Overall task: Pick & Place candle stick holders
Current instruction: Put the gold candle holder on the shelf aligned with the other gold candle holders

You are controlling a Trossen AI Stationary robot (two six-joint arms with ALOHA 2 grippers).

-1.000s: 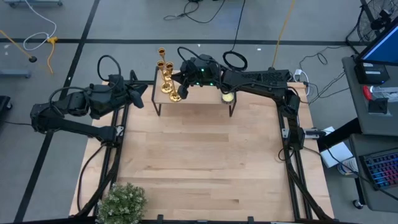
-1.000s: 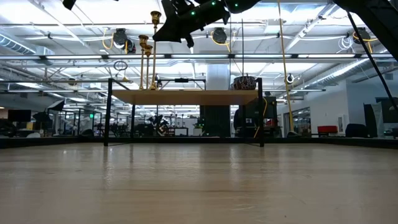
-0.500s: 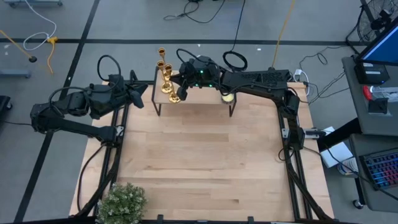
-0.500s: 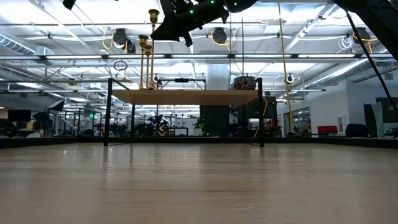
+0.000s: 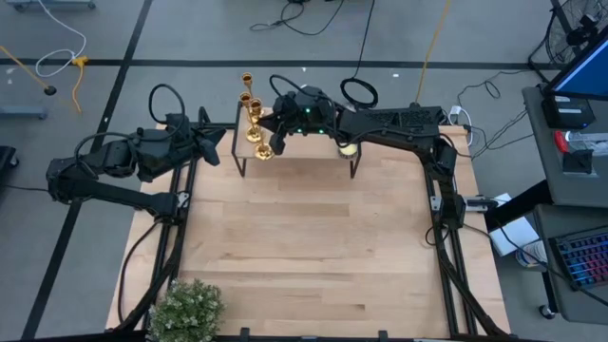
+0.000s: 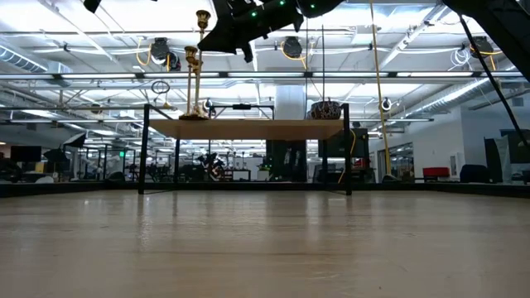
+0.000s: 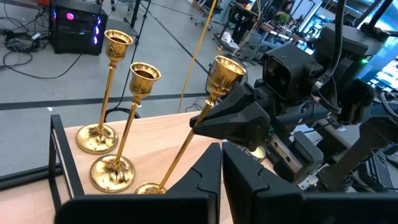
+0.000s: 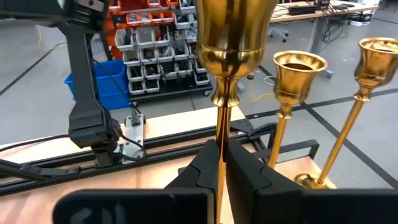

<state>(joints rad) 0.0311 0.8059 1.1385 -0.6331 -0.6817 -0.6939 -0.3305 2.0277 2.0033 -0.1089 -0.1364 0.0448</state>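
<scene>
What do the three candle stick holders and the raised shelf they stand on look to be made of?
Candle stick holders: apparently polished gold-coloured metal, perhaps brass or plated; mirror-like highlights run down the cups and stems. Shelf: pale board top with visible wood grain, probably wood or laminate, on thin black legs that look like metal.

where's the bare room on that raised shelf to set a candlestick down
Free: the shelf's middle stretch, between the gold candle stick holders at its left end and the small candle at its right end. Crowded: the left end, where the right tool is shut on one holder's stem.
</scene>
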